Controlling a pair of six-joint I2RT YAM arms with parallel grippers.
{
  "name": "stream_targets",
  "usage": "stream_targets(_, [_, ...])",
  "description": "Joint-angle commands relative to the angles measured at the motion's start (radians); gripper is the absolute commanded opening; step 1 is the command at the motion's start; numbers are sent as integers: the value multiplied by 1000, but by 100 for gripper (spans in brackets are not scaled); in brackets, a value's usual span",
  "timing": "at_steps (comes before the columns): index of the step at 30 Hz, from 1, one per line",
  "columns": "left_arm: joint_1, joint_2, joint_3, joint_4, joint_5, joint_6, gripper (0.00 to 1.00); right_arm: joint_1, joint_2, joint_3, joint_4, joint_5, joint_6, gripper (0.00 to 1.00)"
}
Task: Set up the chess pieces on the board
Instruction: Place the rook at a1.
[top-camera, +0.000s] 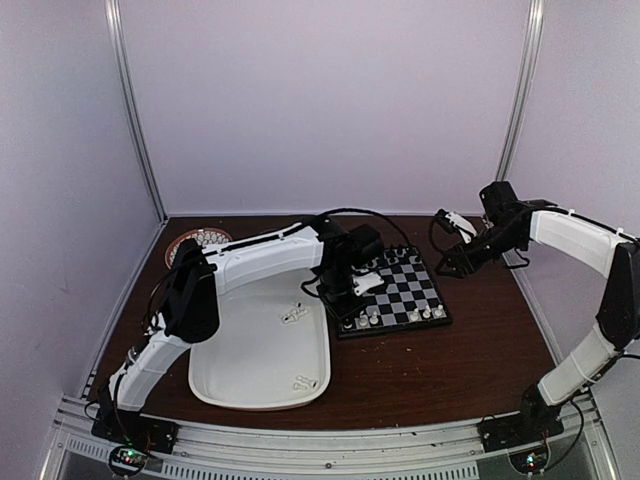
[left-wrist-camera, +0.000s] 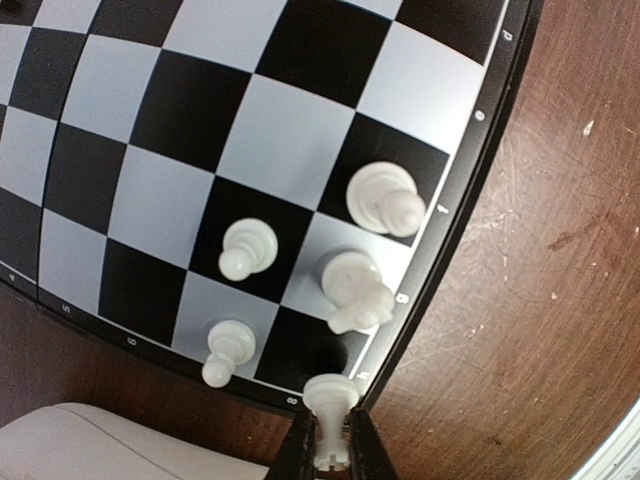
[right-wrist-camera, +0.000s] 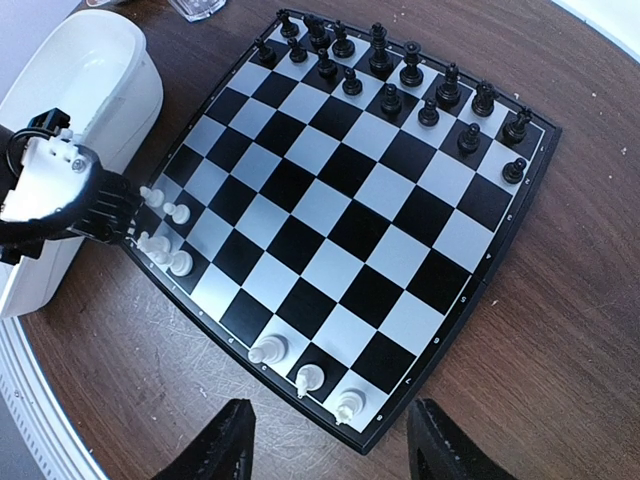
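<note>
Nearest you, the white tray (top-camera: 250, 350) holds a few loose chess pieces (top-camera: 293, 313), lying in two small groups, so the setup is only partly done.

Just past it, your left gripper (left-wrist-camera: 330, 452) is at the near-left corner of the board (left-wrist-camera: 300, 130). Its jaws are closed almost fully on 1 white chessman (left-wrist-camera: 331, 395), held upright over the corner square by the black rim. I cannot tell whether its base touches the square yet. 4 white neighbours (left-wrist-camera: 355, 290) stand around it, 1 just beside.

By my reading, you are placing this chessman on the back row. The next move calls for a straight drop until the base sits flat. Then open the jaws only slightly and lift straight up, or you may tip the neighbour.

Farther off, the black chessmen (right-wrist-camera: 400, 70) fill the far 2 rows. Your right gripper (right-wrist-camera: 330, 445) hovers just off the board's right side, jaws spread wide and holding nothing.
</note>
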Motion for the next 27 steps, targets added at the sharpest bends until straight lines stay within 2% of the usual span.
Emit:
stream_targets(1, [-2,28,28,37,-28,9,5,-5,8,-4,-6,-14,-2,56])
stream_targets(11, [0,38,27,44,-38,16,5,-5,10,-4,-6,-17,1,56])
stream_targets(20, [0,33,26,30,-28,23,21,-5,19,-3,-8,-23,-1,56])
stream_targets(27, [-1,24,33,30,-33,25,25,-5,24,-1,-11,-28,-2,56])
